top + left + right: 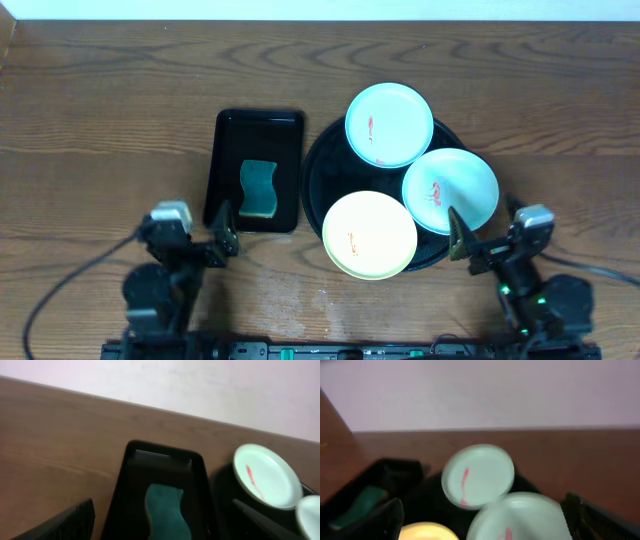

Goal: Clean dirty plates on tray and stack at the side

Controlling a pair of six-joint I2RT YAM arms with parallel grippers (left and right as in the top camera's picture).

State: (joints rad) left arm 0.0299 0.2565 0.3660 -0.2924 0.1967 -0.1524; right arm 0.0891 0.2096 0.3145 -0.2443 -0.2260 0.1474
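Tabletop [100, 100]: brown wood grain, matt. Round tray [320, 170]: black, glossy. Plates [389, 124] on round tray: smooth, light sheen. Rectangular tray [228, 150] left of round tray: black, glossy. Sponge [259, 188] inside: matt.

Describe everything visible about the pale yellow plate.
The pale yellow plate is small, round and shallow, smooth-looking, with a small red smear left of centre. It lies face up on the near rim of the round black tray, overhanging toward the robot, close beside a bluish-white plate. Nothing rests on it.
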